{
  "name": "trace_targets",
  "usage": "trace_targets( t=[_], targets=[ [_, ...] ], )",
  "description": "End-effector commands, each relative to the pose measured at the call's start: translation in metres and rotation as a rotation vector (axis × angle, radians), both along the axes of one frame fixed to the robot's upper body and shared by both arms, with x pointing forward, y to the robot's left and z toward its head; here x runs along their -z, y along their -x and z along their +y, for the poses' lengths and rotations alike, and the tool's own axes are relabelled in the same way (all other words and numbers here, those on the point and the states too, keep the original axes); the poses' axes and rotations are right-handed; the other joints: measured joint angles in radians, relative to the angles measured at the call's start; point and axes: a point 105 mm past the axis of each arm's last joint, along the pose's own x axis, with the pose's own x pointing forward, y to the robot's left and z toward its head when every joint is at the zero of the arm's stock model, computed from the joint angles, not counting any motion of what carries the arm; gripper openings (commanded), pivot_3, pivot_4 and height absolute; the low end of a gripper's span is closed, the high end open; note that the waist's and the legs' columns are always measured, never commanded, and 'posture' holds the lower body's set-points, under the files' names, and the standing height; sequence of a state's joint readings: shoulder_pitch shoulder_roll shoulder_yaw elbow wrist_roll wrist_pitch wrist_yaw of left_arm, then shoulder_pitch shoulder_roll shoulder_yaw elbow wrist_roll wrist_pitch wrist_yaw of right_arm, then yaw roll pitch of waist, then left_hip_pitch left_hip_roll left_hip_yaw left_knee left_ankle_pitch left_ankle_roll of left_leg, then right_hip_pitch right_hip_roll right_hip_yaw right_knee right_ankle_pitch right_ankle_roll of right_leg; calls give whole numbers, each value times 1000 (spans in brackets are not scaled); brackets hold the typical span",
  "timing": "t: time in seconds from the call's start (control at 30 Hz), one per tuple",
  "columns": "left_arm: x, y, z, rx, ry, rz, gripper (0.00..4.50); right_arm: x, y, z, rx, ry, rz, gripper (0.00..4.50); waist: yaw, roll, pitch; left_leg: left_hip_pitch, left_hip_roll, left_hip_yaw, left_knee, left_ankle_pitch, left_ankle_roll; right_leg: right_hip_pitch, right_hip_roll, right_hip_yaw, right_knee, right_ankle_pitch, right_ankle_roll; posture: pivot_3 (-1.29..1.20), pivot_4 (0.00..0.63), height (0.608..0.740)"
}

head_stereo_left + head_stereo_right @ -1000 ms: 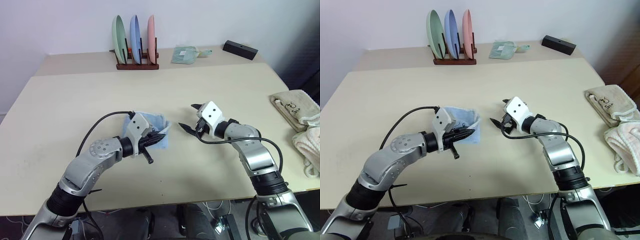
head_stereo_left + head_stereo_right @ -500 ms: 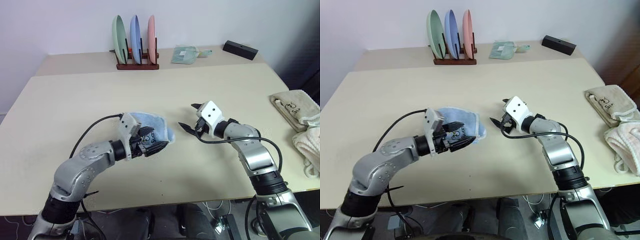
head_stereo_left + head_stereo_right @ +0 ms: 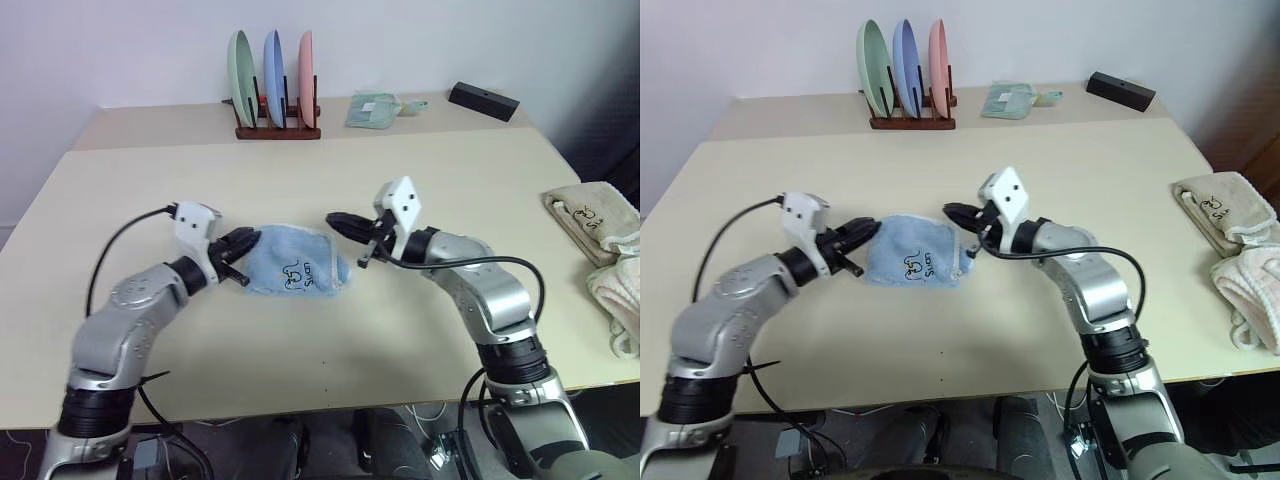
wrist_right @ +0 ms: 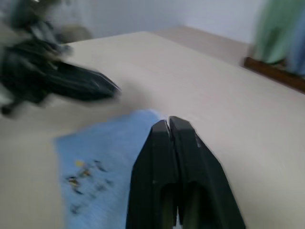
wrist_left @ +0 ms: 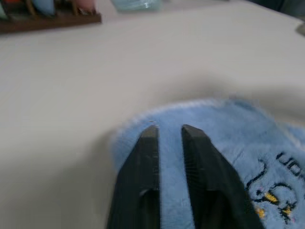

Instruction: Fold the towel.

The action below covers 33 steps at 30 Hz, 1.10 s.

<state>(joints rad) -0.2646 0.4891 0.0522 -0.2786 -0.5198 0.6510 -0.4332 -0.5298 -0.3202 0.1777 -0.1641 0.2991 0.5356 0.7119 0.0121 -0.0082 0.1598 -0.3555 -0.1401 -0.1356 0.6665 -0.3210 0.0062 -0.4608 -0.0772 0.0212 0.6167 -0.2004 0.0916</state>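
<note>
Left tool (image 3: 243, 240): lower left of centre in the left eye view, at the towel's left end. Fingers stand a narrow slit apart; in the left wrist view the tips hang over the blue pile, and I can't tell whether any cloth is pinched.

Right tool (image 3: 338, 222): just right of centre, fingers pressed fully together, tips at the towel's upper right corner. Whether an edge is caught between them can't be made out.

Towel (image 3: 297, 273): light blue, middle of the frame, lying bunched on the tabletop (image 3: 420, 330) between the two tools, embroidery facing up.

Key relation: long axis runs left to right across the frame, one tool at each end, both about equally near. Judged: any fold will be end over end along that axis, so each arm works its own end.

Far right edge: beige towels (image 3: 590, 215), well apart.

Far, upper centre: plate rack (image 3: 275, 125) with three upright plates; pale green cloth (image 3: 372, 108) and black box (image 3: 483, 98) beyond.
</note>
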Motion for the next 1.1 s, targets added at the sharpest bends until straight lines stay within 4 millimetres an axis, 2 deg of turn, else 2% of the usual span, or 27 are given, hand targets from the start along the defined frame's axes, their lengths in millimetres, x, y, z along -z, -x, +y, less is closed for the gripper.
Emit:
trace_targets(
  t=[0.03, 0.13, 0.3, 0.4, 0.53, 0.67, 0.7, 0.77, 0.87, 0.9, 1.0, 1.03, 1.1],
  targets=[
    [3, -3, -8, 31, -54, -20, 728, 18, -2, 19, -18, 80, 24, 0, -1, 0, 0, 0, 0, 0, 0, 0, 0, 0, 0, 0, 0, 0, 0, 0, 150, 740],
    [27, -4, -8, 40, -122, 34, 728, 56, -8, 20, 19, 203, 85, 0, -4, 0, 0, 1, 0, 0, 0, 0, 0, 0, 0, 0, 2, 0, 0, 0, 150, 740],
    [53, 2, -4, 41, -143, 95, 728, 92, -10, 8, 69, 282, 157, 0, -3, 0, -1, 0, 0, 0, 0, 0, 0, -1, 0, 0, 2, 0, 0, 0, 150, 740],
    [63, 6, -1, 28, -147, 113, 728, 102, -8, 4, 72, 299, 170, 0, -2, 0, -2, 2, 0, 0, 0, 0, 0, 1, 0, 0, 2, 0, 0, 0, 150, 740],
    [68, 7, 1, 12, -142, 115, 728, 98, -9, 2, 81, 280, 151, 0, -2, 1, -5, 4, 0, 0, 0, 0, 0, 3, 0, 0, 2, 0, 0, 0, 150, 740],
    [64, 6, 3, -3, -124, 98, 728, 80, -12, 2, 72, 242, 85, 0, -1, 1, -5, 4, 0, 0, 0, 0, 0, 3, 0, 0, 2, 0, 0, 0, 150, 740],
    [60, 6, 4, -3, -110, 82, 728, 74, -12, 2, 67, 230, 62, 0, -1, 1, -5, 4, 0, 0, 0, 0, 0, 3, 0, 0, 2, 0, 0, 0, 150, 740],
    [40, 6, 6, -16, -33, 17, 728, 51, -10, 0, 37, 171, 15, 0, -2, 1, -5, 4, 0, 0, 0, 0, 0, 3, 0, 0, 2, 0, 0, 0, 150, 740],
    [7, 10, 25, -70, 85, -64, 667, 22, -11, -15, 61, 90, 20, 844, -3, 0, -5, 0, 0, 0, 0, 0, 0, -1, 0, 0, 2, 0, 0, 0, 150, 740],
    [2, 12, 30, -79, 91, -80, 667, 18, -10, -19, 63, 70, 43, 1334, -3, 0, -4, 0, 0, 0, 0, 0, 0, -1, 0, 0, 2, 0, 0, 0, 150, 740],
    [-3, 16, 42, -101, 49, -97, 667, 10, -4, -24, 50, 4, 121, 2877, -2, 0, -5, 1, 1, 0, 0, 0, 0, 0, 0, 0, 2, 0, 0, 0, 150, 740],
    [-3, 17, 49, -110, 3, -101, 667, 11, 1, -26, 39, -29, 193, 3420, -3, 1, -4, 1, 1, 0, 0, 0, 0, 0, 0, 0, 2, 0, 0, 0, 150, 740],
    [-1, 22, 52, -81, -107, -118, 667, 18, -2, -32, 118, -120, 369, 4401, -3, 1, -4, 1, 1, 0, -1, 0, 0, 0, 0, 0, 1, 0, 0, 0, 150, 740]
  ],
)
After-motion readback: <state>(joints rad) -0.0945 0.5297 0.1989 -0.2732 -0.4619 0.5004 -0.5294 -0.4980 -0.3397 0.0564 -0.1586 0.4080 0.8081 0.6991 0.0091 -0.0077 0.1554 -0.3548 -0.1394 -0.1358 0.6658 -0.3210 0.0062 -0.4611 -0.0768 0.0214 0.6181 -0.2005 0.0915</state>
